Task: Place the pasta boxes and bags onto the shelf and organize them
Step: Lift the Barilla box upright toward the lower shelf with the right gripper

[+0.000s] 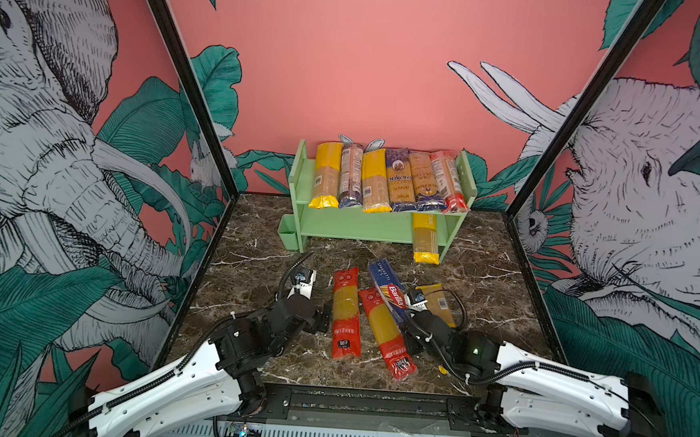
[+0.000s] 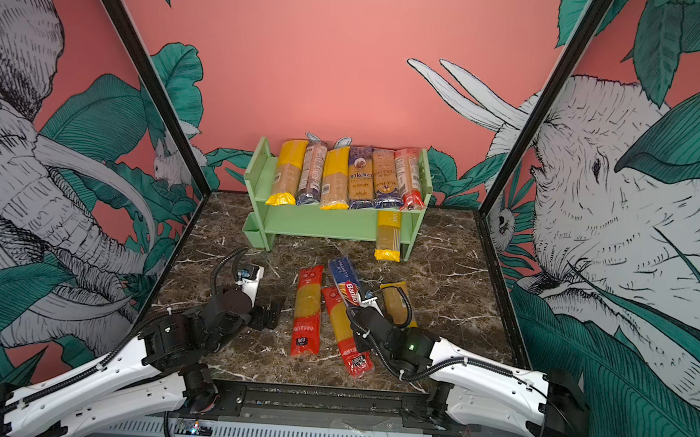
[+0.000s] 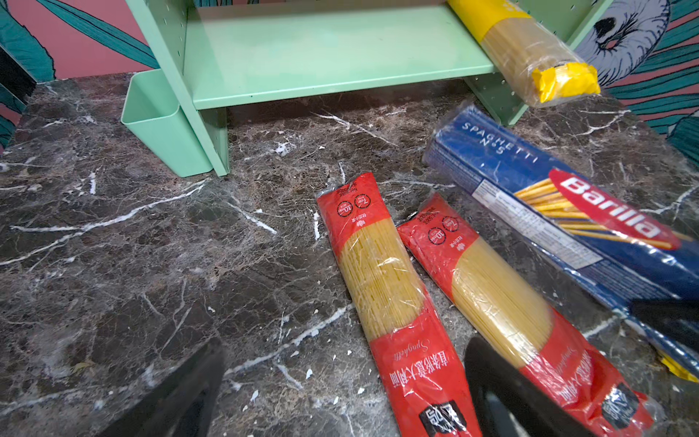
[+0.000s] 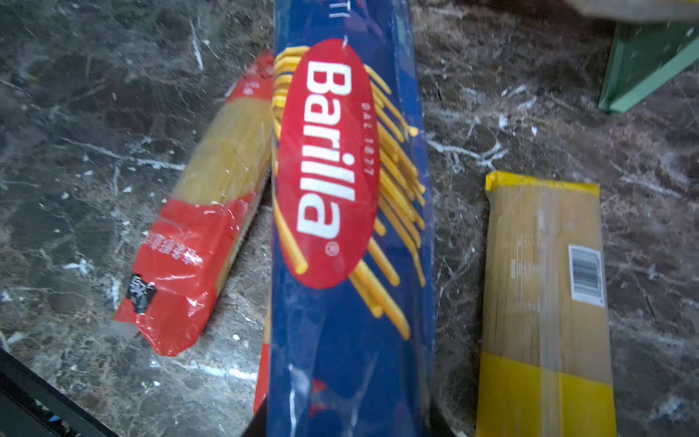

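Blue Barilla pack point(image 4: 348, 227) is being gripped near its closer end by the right tool point(image 4: 346, 420), jaws clenched on either side of it. The pack is being held over the worktop point(image 1: 254, 263) in front of the shelf point(image 1: 356, 224), pointing toward it, far end seemingly raised. One red-ended pack point(image 1: 387, 334) is being overlapped by its near part. A second red-ended pack point(image 1: 345, 315) is lying just left of that, flat on the worktop. A loose yellow-ended pack point(image 1: 439, 302) is lying just right of the Barilla pack, partly hidden by the right arm in both top views.

Shelf: the upper tier is being occupied by a row of six packs point(image 1: 388, 180), side by side, ends toward the front. The lower tier is being occupied at its right end by a shelved yellow-ended pack point(image 1: 425, 238), overhanging the front edge. A green cup point(image 1: 288, 232) is being carried on the left side panel.

Left tool point(image 3: 346, 346) is being kept released, jaws wide apart, low over the worktop just beside the second red-ended pack; contact cannot be told.
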Motion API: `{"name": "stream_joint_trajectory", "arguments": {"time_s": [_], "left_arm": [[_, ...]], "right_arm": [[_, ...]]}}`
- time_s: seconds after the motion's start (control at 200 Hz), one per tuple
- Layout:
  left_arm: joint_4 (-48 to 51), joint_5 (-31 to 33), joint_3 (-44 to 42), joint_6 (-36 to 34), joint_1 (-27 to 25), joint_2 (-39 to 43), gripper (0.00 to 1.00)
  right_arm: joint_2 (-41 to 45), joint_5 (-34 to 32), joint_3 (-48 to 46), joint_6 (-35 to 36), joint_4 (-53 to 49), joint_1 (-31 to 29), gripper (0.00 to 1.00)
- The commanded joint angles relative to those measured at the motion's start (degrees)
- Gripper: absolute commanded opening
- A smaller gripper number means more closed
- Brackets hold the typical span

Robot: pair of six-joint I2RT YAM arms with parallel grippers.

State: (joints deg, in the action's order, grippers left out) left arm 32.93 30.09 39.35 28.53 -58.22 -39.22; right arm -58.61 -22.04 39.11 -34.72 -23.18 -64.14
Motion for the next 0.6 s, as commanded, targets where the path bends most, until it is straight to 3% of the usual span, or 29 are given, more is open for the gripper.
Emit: {"name": "stream_joint_trajectory", "arguments": {"time_s": [0.0, 0.195, 0.595], "left_arm": [[1.86, 2.23, 1.08, -0.67, -0.32, 1.41, 0.99], [2.18, 2.88, 0.89, -1.87, -0.32, 3.32, 0.99], [2.71, 4.24, 1.72, -5.51, -0.31, 5.65, 0.99]], "right_arm": [[-0.53, -6.73, 5.36, 2.97, 8.92, -0.13, 0.0], [-6.66, -9.84, 10.39, 3.67, 13.38, 3.04, 0.0], [-22.55, -8.41, 23.17, 9.04, 20.78, 11.87, 0.0]]}}
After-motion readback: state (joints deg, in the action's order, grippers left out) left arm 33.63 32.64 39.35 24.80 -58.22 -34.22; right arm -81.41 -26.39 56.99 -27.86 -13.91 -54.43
